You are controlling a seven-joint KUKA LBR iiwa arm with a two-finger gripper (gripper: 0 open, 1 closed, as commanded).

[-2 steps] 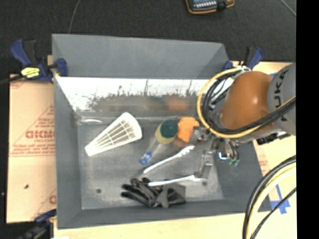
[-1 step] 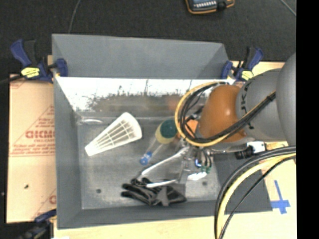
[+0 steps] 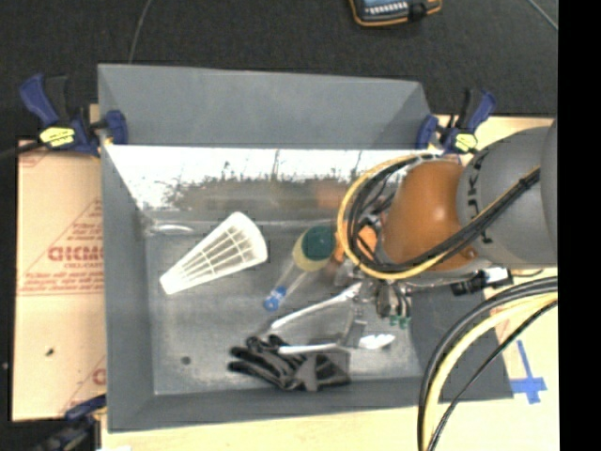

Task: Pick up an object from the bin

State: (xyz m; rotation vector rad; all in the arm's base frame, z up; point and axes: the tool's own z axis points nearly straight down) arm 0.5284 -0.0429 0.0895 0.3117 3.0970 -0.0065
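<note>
The grey arm reaches into the bin (image 3: 127, 280) from the right, its wrist bent downward under an orange cover (image 3: 423, 216) looped with black and yellow cables. On the grey casing beside the cover I can make out dark letters, "UK", part of a longer word; nothing else there is readable.

The gripper (image 3: 376, 310) sits low, and I cannot tell whether it is open or clenched, or whether it grips anything. Directly at it lies the nearer end of a clear, shiny elongated piece (image 3: 315, 313), which runs away from it. Just below the gripper is the end of a white spoon-like piece.

A little farther from the gripper, on the side away from the arm, a tangled black thing (image 3: 286, 365) lies against the clear piece. Beyond the gripper sits a clear bottle with a teal cap (image 3: 315, 244) and a blue tip. Farthest off in the bin lies a white ribbed cone (image 3: 216, 254), well apart from the gripper.
</note>
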